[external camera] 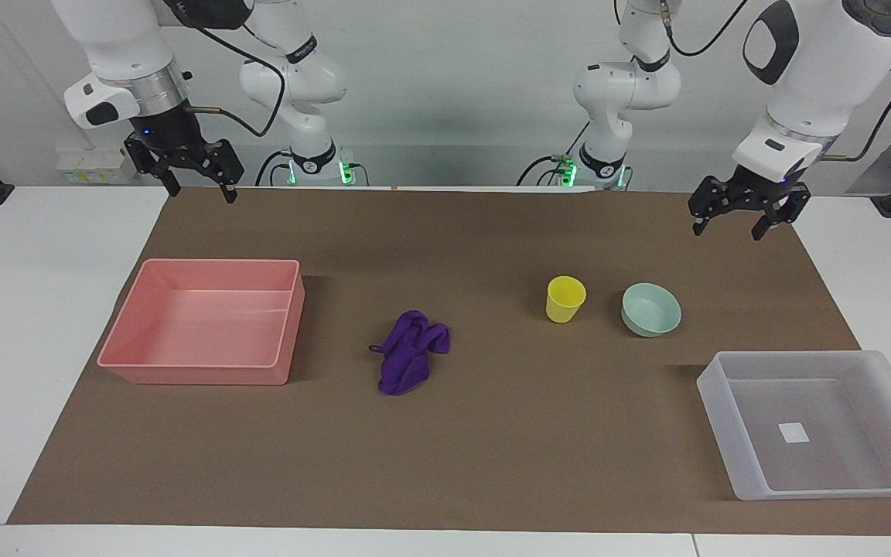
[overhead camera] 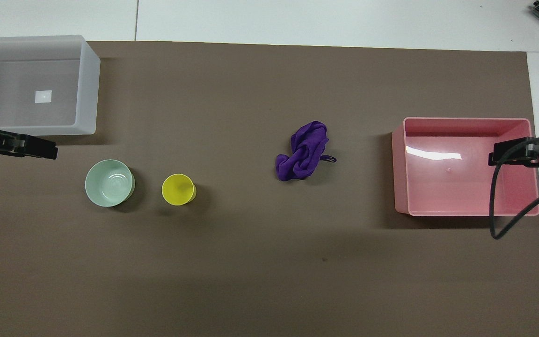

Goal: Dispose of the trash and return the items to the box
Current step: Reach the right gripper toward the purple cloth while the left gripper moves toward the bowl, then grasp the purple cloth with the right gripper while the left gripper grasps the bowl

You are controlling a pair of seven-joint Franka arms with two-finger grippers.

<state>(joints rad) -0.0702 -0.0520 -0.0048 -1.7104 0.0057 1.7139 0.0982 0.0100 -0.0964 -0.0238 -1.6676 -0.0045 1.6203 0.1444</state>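
Lying crumpled mid-mat, purple rag [external camera: 411, 352], long axis running toward and away from the robots. Nearer the left arm's end, upright yellow cup [external camera: 565, 299] just beside green bowl [external camera: 651, 309]; clear box [external camera: 820, 423] farther out. Hanging with fingers spread, holding nothing: right gripper [external camera: 193, 189] above the mat edge near pink bin [external camera: 206, 322], left gripper [external camera: 728, 224] at the clear box's end.

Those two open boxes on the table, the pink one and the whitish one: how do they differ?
The pink bin is solid coloured; the clear box is see-through whitish. The clear box has a small white sticker on its floor; the pink bin's floor is bare. The pink bin sits at the right arm's end, the clear box at the left arm's. Both are rectangular, open-topped and hold nothing.
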